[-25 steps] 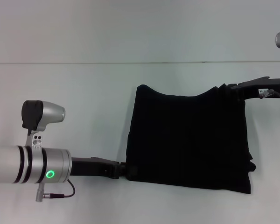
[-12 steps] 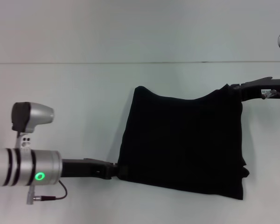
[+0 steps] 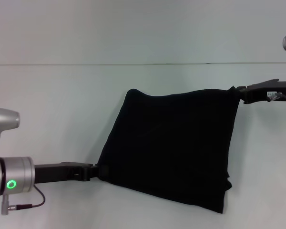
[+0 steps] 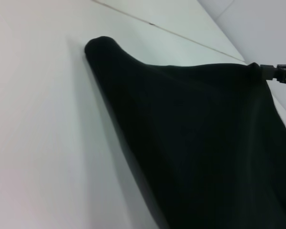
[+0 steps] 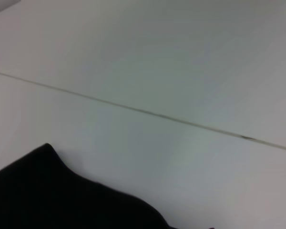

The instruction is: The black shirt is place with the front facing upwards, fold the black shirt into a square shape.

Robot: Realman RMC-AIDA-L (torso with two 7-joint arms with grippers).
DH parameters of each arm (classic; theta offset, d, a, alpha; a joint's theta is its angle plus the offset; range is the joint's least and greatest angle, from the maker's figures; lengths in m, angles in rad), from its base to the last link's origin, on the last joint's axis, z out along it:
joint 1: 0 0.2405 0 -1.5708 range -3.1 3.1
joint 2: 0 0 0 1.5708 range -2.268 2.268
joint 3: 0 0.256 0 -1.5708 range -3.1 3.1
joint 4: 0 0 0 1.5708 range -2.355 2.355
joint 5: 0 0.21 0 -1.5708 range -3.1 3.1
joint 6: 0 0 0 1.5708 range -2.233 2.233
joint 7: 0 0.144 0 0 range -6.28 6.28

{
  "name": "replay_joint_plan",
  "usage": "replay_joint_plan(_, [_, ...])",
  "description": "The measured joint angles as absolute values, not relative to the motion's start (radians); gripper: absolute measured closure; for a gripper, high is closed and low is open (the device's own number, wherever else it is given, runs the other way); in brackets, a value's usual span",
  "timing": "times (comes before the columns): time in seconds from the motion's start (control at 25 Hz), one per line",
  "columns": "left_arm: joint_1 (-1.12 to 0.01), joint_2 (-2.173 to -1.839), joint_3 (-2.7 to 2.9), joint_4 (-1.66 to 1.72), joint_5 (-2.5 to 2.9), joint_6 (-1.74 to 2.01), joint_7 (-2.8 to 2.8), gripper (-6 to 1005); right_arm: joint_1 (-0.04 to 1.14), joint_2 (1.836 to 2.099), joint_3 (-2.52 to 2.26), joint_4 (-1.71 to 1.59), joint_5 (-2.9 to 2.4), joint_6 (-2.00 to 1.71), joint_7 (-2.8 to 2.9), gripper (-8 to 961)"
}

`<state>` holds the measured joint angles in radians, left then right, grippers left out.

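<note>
Black fabric fills the middle of your table [image 3: 62, 105]: the black shirt [image 3: 171, 143] is already doubled into a rough four-sided panel, no lettering showing, lying right of centre and skewed, its near-left corner dragged out toward the left. Your left gripper [image 3: 98, 171] has that near-left corner pinched tight between its fingers, low over the table. Your right gripper [image 3: 236, 92] is clamped on the far-right corner, and the far edge runs taut from there, sagging a little before it rises to the loose far-left corner. In the left wrist view the shirt [image 4: 195, 143] spreads out to the right gripper [image 4: 262, 70] at its far point; in the right wrist view only a dark edge of cloth [image 5: 47, 191] shows against the pale table [image 5: 157, 62].

By my reading you're mid-fold, with a diagonal pair of corners held and the panel stretched between them. The near-right corner is bunched and hanging untidily, so the shape is not square yet. The next move calls for both arms working together: keep the tension even, bring the held corners into line, and lay the cloth down flat without letting that bunched corner tuck under.

The count: one shirt, two grippers, both gripping it, one table.
</note>
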<state>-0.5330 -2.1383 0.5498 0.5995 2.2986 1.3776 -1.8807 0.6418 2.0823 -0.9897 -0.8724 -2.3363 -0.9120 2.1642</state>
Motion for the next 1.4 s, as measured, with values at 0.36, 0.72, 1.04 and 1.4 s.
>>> replay_joint_plan(0.36, [-0.501,-2.136,0.529,0.625,2.308,1.373,-1.882,903,0.669,2.085,-1.003,-0.795,-2.387,-0.815,2.132,933])
replay_joint_plan(0.72, [-0.501,-2.134,0.53,0.629,2.31,1.375,-1.891,904,0.685,2.088,-1.021,-0.77,-2.381,-0.796,2.117,932])
replay_joint_plan(1.04, [-0.515,-2.134,0.536,0.625,2.31,1.376,-1.891,905,0.702,2.085,-1.022,-0.705,-2.331,-0.782,2.107,933])
replay_joint_plan(1.4, [-0.518,-2.134,0.537,0.623,2.309,1.389,-1.891,906,0.739,2.081,-1.018,-0.617,-2.338,-0.751,2.083,900])
